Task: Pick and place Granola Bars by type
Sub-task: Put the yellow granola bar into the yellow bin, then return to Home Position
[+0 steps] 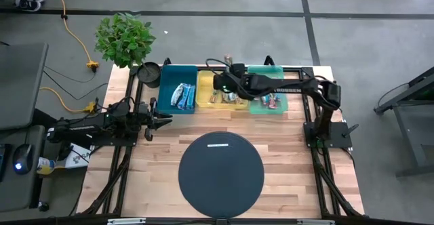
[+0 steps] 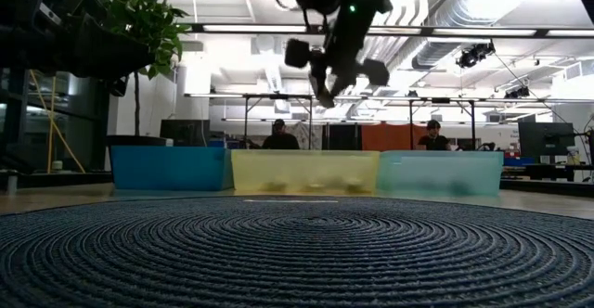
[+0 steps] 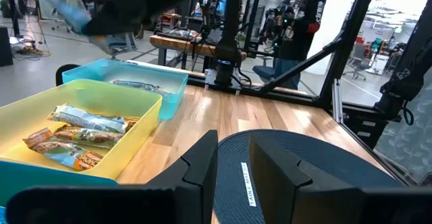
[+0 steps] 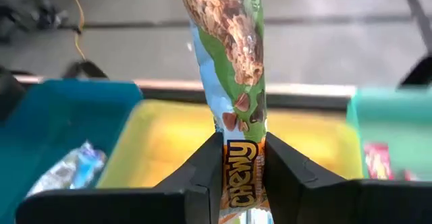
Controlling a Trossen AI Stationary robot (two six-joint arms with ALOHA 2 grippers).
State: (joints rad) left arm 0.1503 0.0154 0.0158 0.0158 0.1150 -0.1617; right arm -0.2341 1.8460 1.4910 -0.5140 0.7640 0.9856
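High view shows the round dark mat point(image 1: 221, 174) bare of bars, so the sorting looks nearly finished: blue-white bars point(image 1: 182, 95) lie in the teal bin point(image 1: 167, 76), tan-gold bars point(image 1: 224, 98) in the yellow bin point(image 1: 205, 81), and red-pink bars point(image 1: 272, 101) in the green bin point(image 1: 273, 70). The right gripper point(image 4: 244, 177) hangs above the yellow bin, its fingers clamped on 1 Chewy bar point(image 4: 233, 55) with a green and brown wrapper, held upright over the yellow compartment. What appears left is to release this bar into its bin; no other loose bar shows on the table point(image 1: 305, 171). The left gripper point(image 3: 233, 163) waits at the table's left edge beside the teal bin, its fingers set a narrow way apart and holding nothing.
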